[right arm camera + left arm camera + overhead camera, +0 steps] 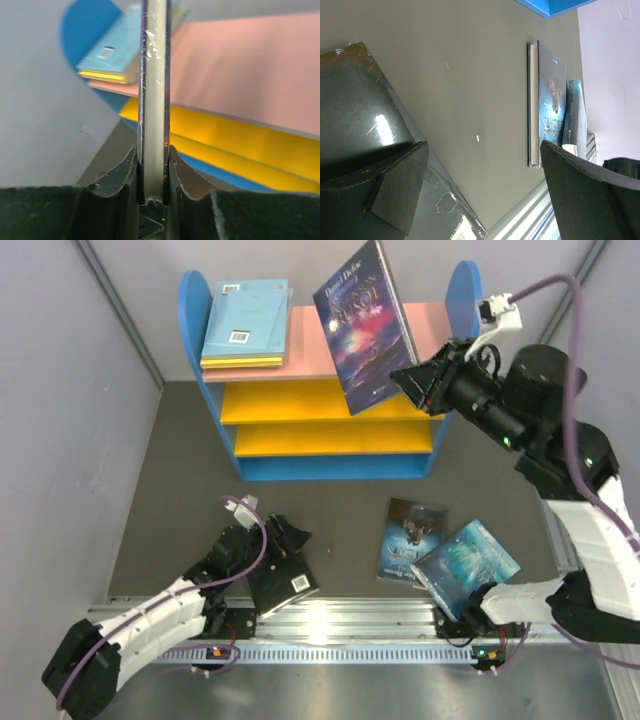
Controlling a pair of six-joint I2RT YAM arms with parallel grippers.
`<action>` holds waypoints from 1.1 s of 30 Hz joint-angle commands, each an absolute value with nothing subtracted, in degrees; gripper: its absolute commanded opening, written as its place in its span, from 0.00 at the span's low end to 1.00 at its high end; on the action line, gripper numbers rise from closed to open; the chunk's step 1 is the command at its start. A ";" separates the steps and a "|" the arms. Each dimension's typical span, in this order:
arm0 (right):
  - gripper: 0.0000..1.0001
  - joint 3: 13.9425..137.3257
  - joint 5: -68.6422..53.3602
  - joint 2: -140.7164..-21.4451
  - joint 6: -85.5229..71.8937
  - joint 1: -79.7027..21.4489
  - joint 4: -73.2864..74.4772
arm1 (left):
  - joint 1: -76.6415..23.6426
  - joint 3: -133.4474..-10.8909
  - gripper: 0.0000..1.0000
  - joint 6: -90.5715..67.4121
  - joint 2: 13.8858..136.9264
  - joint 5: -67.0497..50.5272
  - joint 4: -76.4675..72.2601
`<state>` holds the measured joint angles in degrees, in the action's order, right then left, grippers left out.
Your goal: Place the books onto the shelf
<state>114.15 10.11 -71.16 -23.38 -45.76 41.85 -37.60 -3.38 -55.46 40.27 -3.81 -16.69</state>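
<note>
- The right gripper is clamping the dark purple-blue book by one edge and holding it tilted over the shelf, at its pink top board.
- The book's long axis is running mostly front to back, its far end leaning a little left.
- The left gripper is hanging wide open over the black book, on the worktop in front of the shelf.
- Two more books are lying in front of the shelf's right half.
</note>
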 commanded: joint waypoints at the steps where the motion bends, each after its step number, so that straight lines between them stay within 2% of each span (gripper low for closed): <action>1: 0.00 111.49 -9.69 -69.71 -27.20 -31.42 39.58 | -37.35 -3.43 0.98 -54.23 39.73 -4.92 -21.53; 2: 0.00 107.97 -16.72 -68.39 -30.73 -22.07 30.07 | -37.35 -3.43 0.98 -54.14 39.64 -4.92 -21.62; 3: 0.00 104.62 -29.23 -66.29 -35.37 -17.80 24.66 | -37.44 -3.25 0.98 -54.14 39.46 -4.92 -21.71; 6: 0.00 94.06 -43.28 -66.61 -59.41 -6.87 2.77 | -37.44 -3.08 0.98 -54.23 39.73 -4.92 -22.41; 8: 0.00 90.19 -45.61 -67.49 -65.45 -3.88 -7.85 | -37.44 -3.08 0.98 -54.14 40.08 -5.18 -22.68; 10: 0.00 89.65 -46.41 -68.90 -69.08 -3.08 -9.66 | -37.35 -3.08 0.98 -54.14 40.17 -5.19 -22.76; 17: 0.00 84.39 -41.15 -68.39 -73.47 -2.37 -8.36 | -37.35 -2.73 0.98 -54.23 40.34 -5.27 -23.47; 23: 0.00 78.84 -26.21 -60.39 -69.00 -2.55 4.19 | -37.44 -2.55 0.98 -54.32 40.43 -5.54 -23.91; 29: 0.00 74.89 -11.45 -56.25 -70.13 -5.27 7.47 | -37.44 -2.37 0.98 -54.32 40.60 -5.63 -24.35; 33: 0.00 74.62 -7.12 -57.74 -71.89 -7.64 7.65 | -37.44 -2.29 0.98 -54.32 40.34 -5.80 -24.35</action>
